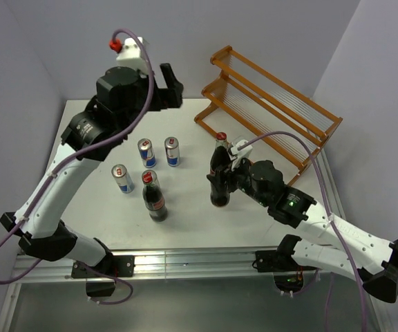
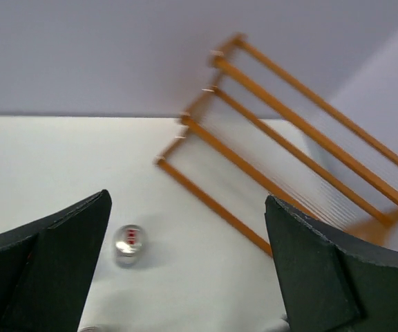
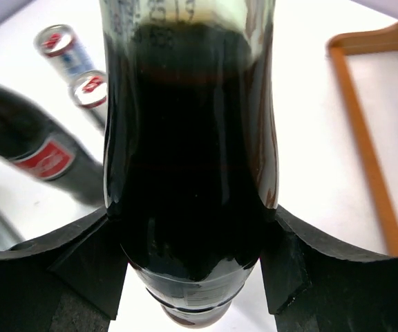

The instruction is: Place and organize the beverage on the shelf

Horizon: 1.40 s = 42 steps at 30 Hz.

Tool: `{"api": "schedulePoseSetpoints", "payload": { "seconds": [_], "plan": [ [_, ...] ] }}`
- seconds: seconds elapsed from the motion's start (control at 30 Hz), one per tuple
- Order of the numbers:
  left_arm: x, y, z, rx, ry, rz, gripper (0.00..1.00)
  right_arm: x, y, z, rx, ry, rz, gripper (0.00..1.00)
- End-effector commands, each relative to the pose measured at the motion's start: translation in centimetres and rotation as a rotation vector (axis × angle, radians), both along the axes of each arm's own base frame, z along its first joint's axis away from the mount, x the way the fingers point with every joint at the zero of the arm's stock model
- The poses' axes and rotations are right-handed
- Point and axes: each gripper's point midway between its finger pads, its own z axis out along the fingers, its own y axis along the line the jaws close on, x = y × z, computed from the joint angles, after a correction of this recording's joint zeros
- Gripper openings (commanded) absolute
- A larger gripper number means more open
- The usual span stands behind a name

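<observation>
**Right jaws pinching a cola bottle, shelf waiting at 1 o'clock**

Directions are read on the top view as a clock face, with the arm bases at 6. The second cola bottle (image 1: 154,197) is standing upright and untouched, toward 7 o'clock from the middle of the surface (image 1: 192,232).

At 3 o'clock from it, and apart from it, the right gripper (image 3: 192,277) is pinching the held cola bottle (image 1: 219,194). Its jaws are pressing on opposite sides of the body, below the neck. The bottle is standing upright; I cannot tell whether its base is touching the surface.

Dark liquid is filling most of this bottle, so it is probably heavy for its size. Its wall is looking smooth, glossy and stiff, and so likely slippery. A hold on the wide body seems the right one, since it sits close to the weight. A hold on the narrow neck would let the bottle swing.

Three cans (image 1: 146,152) are showing toward 10 o'clock, upright and apart from one another. They are probably light and easy to dent, so they are asking for a gentle squeeze around mid-height.

The shelf (image 1: 268,104) is lying at 1 o'clock with both tiers looking bare. Its thin rods may let a tall bottle rock.

Farthest, near 11 o'clock, the left gripper (image 2: 186,200) is hovering high, its jaws spread wide with nothing between them.
</observation>
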Motion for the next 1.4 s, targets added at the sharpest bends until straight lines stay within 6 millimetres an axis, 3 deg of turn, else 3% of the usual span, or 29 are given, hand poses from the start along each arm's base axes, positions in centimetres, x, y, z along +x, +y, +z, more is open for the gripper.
{"api": "schedulePoseSetpoints", "payload": {
  "seconds": [0.0,0.07,0.13,0.17,0.2,0.27,0.3,0.37,0.4,0.43,0.47,0.5,0.57,0.6,0.63,0.67,0.7,0.77,0.8,0.87,0.93,0.97,1.03,1.07,1.13,1.2,1.37],
  "plan": [
    [3.2,7.0,-2.7,0.02,0.07,0.25,1.0,2.3,-1.6,15.8,0.314,-0.326,-0.127,0.0],
    [3.7,10.9,-3.2,0.016,0.075,0.339,1.0,3.5,-1.9,16.8,0.308,-0.341,-0.149,0.0],
    [3.4,13.1,-5.2,0.049,0.108,0.375,0.99,4.0,-2.1,19.1,0.333,-0.362,-0.138,0.0],
    [3.5,14.8,-5.9,0.058,0.118,0.415,1.0,5.7,-2.8,19.2,0.32,-0.363,-0.176,0.0],
    [3.5,15.7,-7.8,0.088,0.153,0.442,0.99,6.2,-3.4,20.8,0.343,-0.383,-0.194,0.0],
    [2.8,17.6,-8.5,0.111,0.157,0.487,0.99,8.1,-3.3,21.2,0.32,-0.39,-0.207,0.0],
    [2.6,18.3,-10.2,0.141,0.187,0.512,0.99,8.8,-4.2,23.0,0.327,-0.425,-0.237,0.0],
    [1.8,19.5,-10.4,0.153,0.176,0.539,1.0,10.9,-3.6,22.8,0.292,-0.408,-0.238,0.0],
    [1.6,19.7,-11.8,0.178,0.196,0.534,1.0,11.5,-4.5,24.7,0.298,-0.439,-0.264,0.0],
    [0.9,19.9,-11.6,0.199,0.175,0.519,0.99,12.2,-4.7,25.0,0.295,-0.441,-0.278,0.0],
    [1.0,19.9,-12.7,0.213,0.177,0.514,0.99,13.4,-4.5,24.8,0.287,-0.436,-0.29,0.0],
    [0.3,20.4,-12.6,0.221,0.159,0.52,1.0,13.9,-5.3,26.5,0.302,-0.464,-0.311,0.0],
    [-0.1,20.7,-13.2,0.232,0.151,0.524,0.99,15.9,-5.1,26.4,0.287,-0.453,-0.327,0.0],
    [0.0,20.8,-14.4,0.246,0.157,0.528,0.99,16.1,-5.5,28.3,0.295,-0.487,-0.336,0.0],
    [-0.5,21.2,-14.3,0.238,0.143,0.538,1.0,16.9,-6.1,28.8,0.29,-0.494,-0.36,0.0],
    [-0.6,21.2,-15.5,0.251,0.156,0.534,1.0,18.3,-5.8,28.3,0.274,-0.483,-0.367,0.0],
    [-0.8,21.3,-15.2,0.235,0.132,0.536,1.0,18.4,-6.2,30.2,0.282,-0.512,-0.374,0.0],
    [-0.9,21.0,-16.3,0.244,0.14,0.518,0.99,20.7,-6.3,30.1,0.261,-0.502,-0.395,0.0],
    [-0.8,21.0,-16.4,0.244,0.136,0.514,0.99,20.6,-6.9,32.2,0.264,-0.523,-0.406,0.0],
    [-0.7,20.7,-17.0,0.247,0.146,0.498,0.99,22.1,-7.7,34.3,0.272,-0.55,-0.43,0.0],
    [-0.6,20.5,-17.4,0.254,0.159,0.49,0.99,24.4,-7.6,33.3,0.241,-0.515,-0.44,0.0],
    [-0.5,20.4,-17.3,0.253,0.16,0.485,1.0,24.1,-8.7,35.5,0.262,-0.559,-0.456,0.0],
    [-0.5,20.3,-17.3,0.252,0.159,0.479,0.99,26.0,-8.7,34.7,0.207,-0.563,-0.451,0.0],
    [-0.5,20.0,-17.3,0.248,0.157,0.464,1.0,25.8,-9.8,36.3,0.211,-0.605,-0.471,0.0],
    [-0.6,19.9,-17.2,0.242,0.147,0.454,1.0,27.1,-10.3,36.0,0.2,-0.607,-0.482,0.0],
    [-0.6,20.0,-17.2,0.244,0.146,0.454,1.0,27.2,-11.7,37.3,0.219,-0.646,-0.503,0.0],
    [-0.4,19.9,-17.7,0.253,0.161,0.452,0.99,28.1,-14.2,37.3,0.22,-0.662,-0.527,0.0]
  ]
}}
